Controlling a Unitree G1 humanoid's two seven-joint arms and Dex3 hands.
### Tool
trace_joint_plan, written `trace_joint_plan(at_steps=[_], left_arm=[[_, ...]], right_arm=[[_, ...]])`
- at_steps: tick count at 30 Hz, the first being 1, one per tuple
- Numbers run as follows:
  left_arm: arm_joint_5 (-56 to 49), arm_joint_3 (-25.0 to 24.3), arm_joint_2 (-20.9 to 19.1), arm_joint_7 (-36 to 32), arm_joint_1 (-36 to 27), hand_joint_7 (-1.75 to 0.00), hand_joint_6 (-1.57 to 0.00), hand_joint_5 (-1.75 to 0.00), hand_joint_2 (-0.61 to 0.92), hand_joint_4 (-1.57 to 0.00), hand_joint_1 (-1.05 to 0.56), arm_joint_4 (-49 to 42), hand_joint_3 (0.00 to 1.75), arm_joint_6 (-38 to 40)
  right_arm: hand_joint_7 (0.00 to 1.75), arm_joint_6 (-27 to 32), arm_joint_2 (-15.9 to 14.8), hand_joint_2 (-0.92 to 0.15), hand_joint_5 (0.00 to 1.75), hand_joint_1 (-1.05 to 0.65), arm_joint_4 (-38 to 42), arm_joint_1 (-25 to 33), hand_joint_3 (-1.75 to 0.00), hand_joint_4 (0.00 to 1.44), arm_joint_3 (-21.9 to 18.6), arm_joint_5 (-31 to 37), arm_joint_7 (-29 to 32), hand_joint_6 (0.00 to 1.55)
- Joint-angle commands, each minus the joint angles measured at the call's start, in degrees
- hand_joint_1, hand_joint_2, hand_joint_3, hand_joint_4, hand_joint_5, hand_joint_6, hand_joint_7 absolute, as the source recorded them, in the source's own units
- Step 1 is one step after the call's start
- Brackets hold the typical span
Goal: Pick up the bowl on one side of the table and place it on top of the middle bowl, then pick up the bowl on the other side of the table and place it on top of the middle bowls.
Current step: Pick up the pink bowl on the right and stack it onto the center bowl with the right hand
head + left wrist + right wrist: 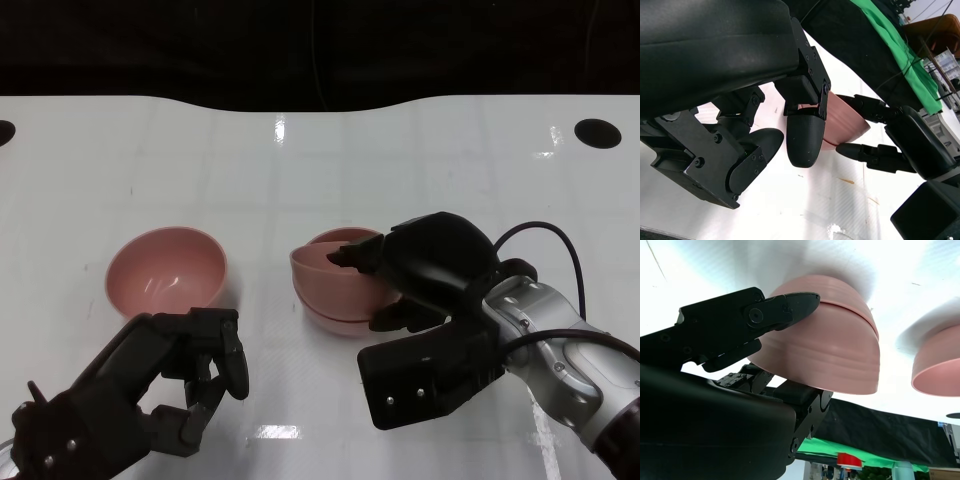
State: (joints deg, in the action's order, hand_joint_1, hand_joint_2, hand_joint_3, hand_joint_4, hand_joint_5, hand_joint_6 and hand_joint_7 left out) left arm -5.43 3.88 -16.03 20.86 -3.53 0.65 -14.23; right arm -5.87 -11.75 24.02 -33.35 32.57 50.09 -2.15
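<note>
Glossy white tabletop [300,400] fills the head view, a black backdrop along its far edge and a dark round hole [598,132] near the far right corner. At centre, a smooth pink plastic bowl [335,275] sits tilted inside a second pink bowl [335,318] of the same make, whose rim shows just beneath it. The robot's right hand [420,275], reaching in from four o'clock on a silver forearm [565,350], straddles the upper bowl's wall with open fingers: one black finger hooks over its rim at the three o'clock side while others are outside its wall, as the right wrist view confirms. A third pink plastic bowl [166,270] stands upright, well apart at nine o'clock of the stack. The left hand [190,375] hangs just beside that bowl at its six o'clock, fingers curled loosely and apart, holding nothing. A green cloth [900,50] shows beyond the table in the left wrist view.
</note>
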Motion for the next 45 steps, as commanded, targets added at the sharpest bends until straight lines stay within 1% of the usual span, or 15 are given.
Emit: trace_joint_plan(at_steps=[1,4,8,13,19,20,23,25,27,29,32,36,42,44,45], left_arm=[[0.14,-0.43,-0.94,-0.39,-0.41,-1.53,-0.81,-1.75,0.36,-0.86,-0.03,0.7,1.44,0.44],[0.44,-0.49,-0.82,-0.37,-0.45,-1.53,-0.81,-1.75,0.36,-0.87,-0.03,0.68,1.44,0.56],[0.68,-0.41,-1.15,0.05,-0.11,-1.53,-0.8,-1.75,0.36,-0.85,-0.05,0.14,1.43,0.07],[0.43,-0.37,-1.29,-0.18,-0.06,-1.53,-0.8,-1.75,0.35,-0.84,-0.06,-0.07,1.44,-0.28],[0.4,-0.42,-1.37,-0.25,-0.01,-1.52,-0.81,-1.74,0.34,-0.85,-0.06,-0.43,1.45,-0.72],[0.73,-0.48,-1.33,-0.06,0.02,-1.52,-0.81,-1.74,0.34,-0.85,-0.06,-0.33,1.45,-0.39],[1.07,-0.57,-1.21,-0.04,0.05,-1.51,-0.81,-1.75,0.35,-0.85,-0.05,-0.37,1.43,0.04],[0.66,-0.54,-1.27,-0.35,0.1,-1.51,-0.81,-1.74,0.35,-0.86,-0.05,-0.8,1.43,-0.87],[0.53,-0.52,-1.27,-0.47,0.25,-1.52,-0.82,-1.74,0.35,-0.88,-0.05,-1.43,1.43,-1.88],[0.73,-0.52,-1.21,-0.34,0.42,-1.51,-0.82,-1.73,0.35,-0.88,-0.06,-1.79,1.43,-2.18],[0.7,-0.49,-1.14,-0.36,0.12,-1.53,-0.82,-1.74,0.38,-0.88,-0.07,-0.81,1.4,-1.17],[0.61,-0.45,-1.17,-0.37,-0.1,-1.54,-0.81,-1.74,0.4,-0.87,-0.05,-0.23,1.37,-0.72],[0.54,-0.61,-1.27,-0.49,-0.03,-1.53,-0.82,-1.75,0.34,-0.87,-0.05,-0.76,1.46,-1.13],[0.58,-0.74,-1.34,-0.48,0.21,-1.52,-0.82,-1.74,0.36,-0.87,-0.06,-1.18,1.43,-1.01],[0.82,-0.84,-1.33,-0.39,0.44,-1.53,-0.81,-1.75,0.4,-0.86,-0.05,-1.74,1.37,-1.47]], right_arm=[[0.0,0.16,-1.3,-0.92,0.18,-0.6,-1.29,0.95,-0.17,0.51,0.07,-0.17,-0.66,0.49],[0.0,0.05,-1.66,-0.92,0.16,-0.62,-2.19,1.6,-0.2,0.48,0.55,0.4,-0.97,0.47],[0.0,-0.19,-2.39,-0.92,0.13,-0.63,-3.76,3.54,-0.22,0.42,1.7,1.95,-0.03,0.41],[0.01,0.39,-3.01,-0.92,0.13,-0.64,-4.78,5.35,-0.22,0.43,2.97,5.56,2.44,0.41],[0.01,0.72,-3.2,-0.92,0.13,-0.65,-4.55,6.48,-0.23,0.43,3.64,7.42,5.12,0.42],[0.01,0.89,-3.12,-0.92,0.13,-0.65,-4.24,6.52,-0.23,0.43,3.61,7.55,5.73,0.42],[0.0,1.58,-2.64,-0.92,0.11,-0.66,-3.25,6.63,-0.25,0.39,3.43,7.79,8.08,0.35],[0.0,1.87,-2.38,-0.92,0.1,-0.66,-2.7,6.55,-0.27,0.37,3.42,8.05,9.79,0.33],[0.0,2.1,-2.18,-0.92,0.09,-0.66,-2.27,6.35,-0.27,0.36,3.41,8.06,10.72,0.31],[0.0,2.4,-1.9,-0.92,0.08,-0.67,-1.93,6.04,-0.3,0.32,3.25,7.8,11.37,0.26],[0.0,2.09,-1.42,-0.92,0.08,-0.68,-2.05,6.04,-0.3,0.31,2.32,6.33,12.52,0.24],[0.0,2.08,-1.33,-0.92,0.08,-0.71,-2.87,6.05,-0.26,0.3,1.56,5.04,12.57,0.22],[0.01,1.95,-2.02,-0.92,0.1,-0.73,-7.24,7.79,-0.2,0.29,-0.43,1.89,9.07,0.23],[0.01,1.99,-2.54,-0.92,0.09,-0.74,-9.24,8.93,-0.19,0.28,-1.29,0.84,7.97,0.22],[0.0,1.84,-2.85,-0.92,0.1,-0.74,-10.25,9.55,-0.18,0.28,-1.77,0.47,7.77,0.22]])
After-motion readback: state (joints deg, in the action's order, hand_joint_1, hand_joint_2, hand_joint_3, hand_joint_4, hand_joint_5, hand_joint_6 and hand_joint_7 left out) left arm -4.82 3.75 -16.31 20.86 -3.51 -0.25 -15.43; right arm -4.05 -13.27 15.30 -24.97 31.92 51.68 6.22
